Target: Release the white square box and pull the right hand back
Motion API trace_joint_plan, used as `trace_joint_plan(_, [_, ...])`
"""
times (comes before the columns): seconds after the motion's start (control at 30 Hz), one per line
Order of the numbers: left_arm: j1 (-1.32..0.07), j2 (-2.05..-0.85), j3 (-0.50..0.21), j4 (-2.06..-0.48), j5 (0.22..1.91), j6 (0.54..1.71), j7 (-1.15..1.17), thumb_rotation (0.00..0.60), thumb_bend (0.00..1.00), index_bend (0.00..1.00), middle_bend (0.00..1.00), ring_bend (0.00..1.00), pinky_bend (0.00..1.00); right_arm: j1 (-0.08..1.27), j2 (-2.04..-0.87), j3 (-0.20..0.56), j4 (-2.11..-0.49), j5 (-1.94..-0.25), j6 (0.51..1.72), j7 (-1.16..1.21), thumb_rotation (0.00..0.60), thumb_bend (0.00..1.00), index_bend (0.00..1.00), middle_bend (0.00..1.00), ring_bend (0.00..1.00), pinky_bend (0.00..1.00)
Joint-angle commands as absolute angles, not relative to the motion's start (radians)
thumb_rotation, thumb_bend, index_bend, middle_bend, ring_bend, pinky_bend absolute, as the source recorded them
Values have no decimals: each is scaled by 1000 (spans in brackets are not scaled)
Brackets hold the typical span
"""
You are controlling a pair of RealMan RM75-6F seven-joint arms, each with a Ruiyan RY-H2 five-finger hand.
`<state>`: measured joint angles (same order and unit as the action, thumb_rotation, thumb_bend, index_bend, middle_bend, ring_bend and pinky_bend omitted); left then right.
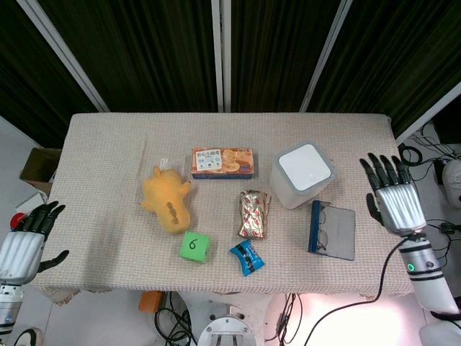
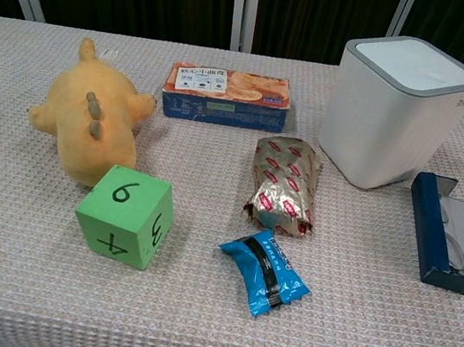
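Right hand open, fingers spread, holding nothing, off the table's right edge. White square box upright on table, well apart to that hand's left, untouched; open glasses case lying between. Left hand empty, fingers apart, at far left edge.

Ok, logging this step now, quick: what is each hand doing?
Left hand: open, holding nothing, off the table's left edge.
Right hand: open, fingers spread, holding nothing, clear of the white box.
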<state>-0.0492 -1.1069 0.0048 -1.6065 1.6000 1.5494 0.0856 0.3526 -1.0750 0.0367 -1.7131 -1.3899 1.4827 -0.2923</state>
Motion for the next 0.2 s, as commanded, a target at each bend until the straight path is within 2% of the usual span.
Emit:
trace_joint_plan(0.03, [-50,-1109,2,-1601,1599,1552,81,600,142,123,106,100,290,132,-1126,-27,-1609,-1344,1661,-244,600,448,0,0,0,0])
trace_joint_plan(0.2, [-58,-1113,-3,-1599,1605,1550,88,600,143,123,106,100,290,66,-1167,-26,-1501,-1331,1666,-124,600,444,0,0,0,0])
